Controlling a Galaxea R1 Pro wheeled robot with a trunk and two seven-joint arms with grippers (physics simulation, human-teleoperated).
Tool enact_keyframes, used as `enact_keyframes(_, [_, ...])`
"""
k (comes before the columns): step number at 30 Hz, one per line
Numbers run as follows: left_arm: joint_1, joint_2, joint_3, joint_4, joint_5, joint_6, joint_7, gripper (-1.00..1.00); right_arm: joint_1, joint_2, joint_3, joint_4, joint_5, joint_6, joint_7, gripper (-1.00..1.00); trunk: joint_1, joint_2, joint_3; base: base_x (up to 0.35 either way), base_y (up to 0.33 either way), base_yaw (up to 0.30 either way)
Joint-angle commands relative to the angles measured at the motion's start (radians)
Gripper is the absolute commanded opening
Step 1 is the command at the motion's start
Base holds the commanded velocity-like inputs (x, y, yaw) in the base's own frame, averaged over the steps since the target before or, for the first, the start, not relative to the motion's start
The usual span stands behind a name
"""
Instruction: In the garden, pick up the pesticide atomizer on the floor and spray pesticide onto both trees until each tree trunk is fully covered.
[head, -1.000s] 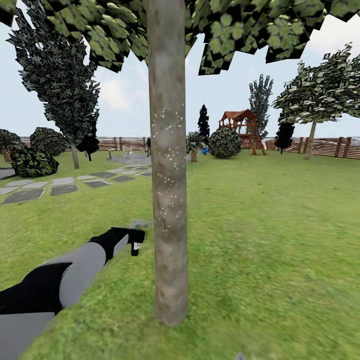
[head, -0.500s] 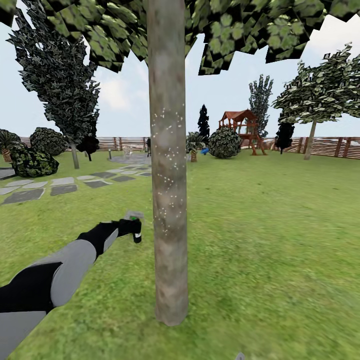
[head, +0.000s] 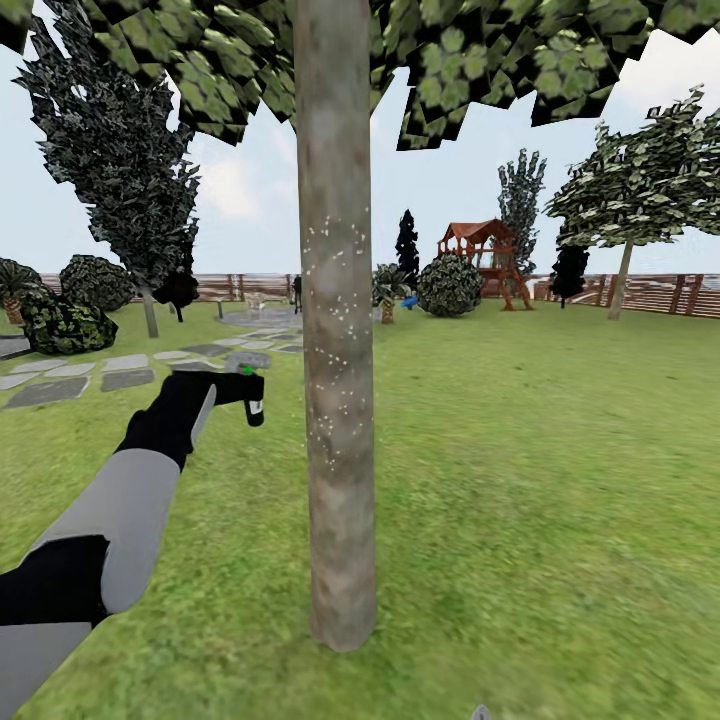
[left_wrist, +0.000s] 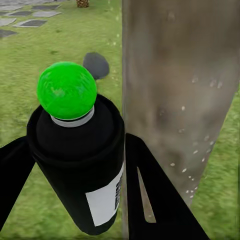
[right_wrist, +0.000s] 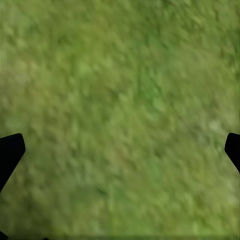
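Blurred green grass (right_wrist: 120, 110) is seen beneath the right gripper (right_wrist: 120, 150) — its two dark fingertips (right_wrist: 10, 150) are set wide apart, one at either side of the grass, nothing held between them.

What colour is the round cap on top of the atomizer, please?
Bright green, clearest in the left wrist view: the atomizer has a green cap.

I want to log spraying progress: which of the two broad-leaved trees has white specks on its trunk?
The near tree trunk at centre, beside the left gripper holding the pesticide atomizer. The far tree, by the fence, shows none that I can discern.
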Motion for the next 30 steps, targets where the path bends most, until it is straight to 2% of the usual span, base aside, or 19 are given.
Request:
enact_keyframes(1, [-0.001, 0.000, 0.000, -0.003, 0.000, 0.013, 0.001, -1.00, 0.000, 0.000, 0.000, 0.000, 0.000, 0.000, 0.000, 1.00, 0.000, 0.000, 0.000, 0.000, 0.000, 0.000])
enact_keyframes(4, [-0.001, 0.000, 0.000, -0.006, 0.000, 0.049, 0.000, -1.00, 0.000, 0.000, 0.000, 0.000, 0.000, 0.000, 0.000, 1.00, 0.000, 0.000, 0.000, 0.000, 0.000, 0.000])
enact_keyframes(7, [-0.002, 0.000, 0.000, 0.002, 0.000, 0.055, 0.000, -1.00, 0.000, 0.000, 0.000, 0.000, 0.000, 0.000, 0.000, 1.00, 0.000, 0.000, 0.000, 0.000, 0.000, 0.000])
enact_keyframes(14, [-0.002, 0.004, 0.006, 0.067, -0.001, 0.054, 0.000, -1.00, 0.000, -0.001, -0.001, 0.000, -0.001, 0.000, 0.000, 1.00, 0.000, 0.000, 0.000, 0.000, 0.000, 0.000])
enact_keyframes(16, [-0.002, 0.006, 0.012, 0.114, -0.001, 0.048, 0.000, -1.00, 0.000, -0.002, -0.001, 0.000, -0.001, 0.000, 0.000, 1.00, 0.000, 0.000, 0.000, 0.000, 0.000, 0.000])
enact_keyframes(19, [-0.002, 0.008, 0.023, 0.262, -0.002, -0.036, 0.001, -1.00, 0.000, -0.002, -0.001, 0.000, -0.001, -0.001, 0.000, 1.00, 0.000, 0.000, 0.000, 0.000, 0.000, 0.000])
enact_keyframes(22, [-0.002, 0.009, 0.026, 0.343, -0.002, -0.097, 0.002, -1.00, 0.000, -0.002, -0.001, 0.000, -0.001, -0.003, 0.000, 1.00, 0.000, 0.000, 0.000, 0.000, 0.000, 0.000])
enact_keyframes(23, [-0.002, 0.009, 0.027, 0.415, -0.001, -0.169, 0.002, -1.00, 0.000, -0.002, -0.001, 0.000, -0.001, -0.005, 0.000, 1.00, 0.000, 0.000, 0.000, 0.000, 0.000, 0.000])
enact_keyframes(27, [-0.002, 0.009, 0.027, 0.522, -0.002, -0.247, 0.004, -1.00, 0.000, -0.002, -0.001, 0.000, -0.002, -0.006, 0.000, 1.00, 0.000, 0.000, 0.000, 0.000, 0.000, 0.000])
enact_keyframes(29, [-0.002, 0.008, 0.028, 0.606, -0.003, -0.350, 0.007, -1.00, 0.000, -0.003, -0.001, 0.000, -0.002, -0.006, 0.000, 1.00, 0.000, 0.000, 0.000, 0.000, 0.000, 0.000])
enact_keyframes(30, [-0.002, 0.008, 0.028, 0.620, -0.003, -0.368, 0.007, -1.00, 0.000, -0.004, -0.001, 0.000, -0.002, -0.006, 0.000, 1.00, 0.000, 0.000, 0.000, 0.000, 0.000, 0.000])
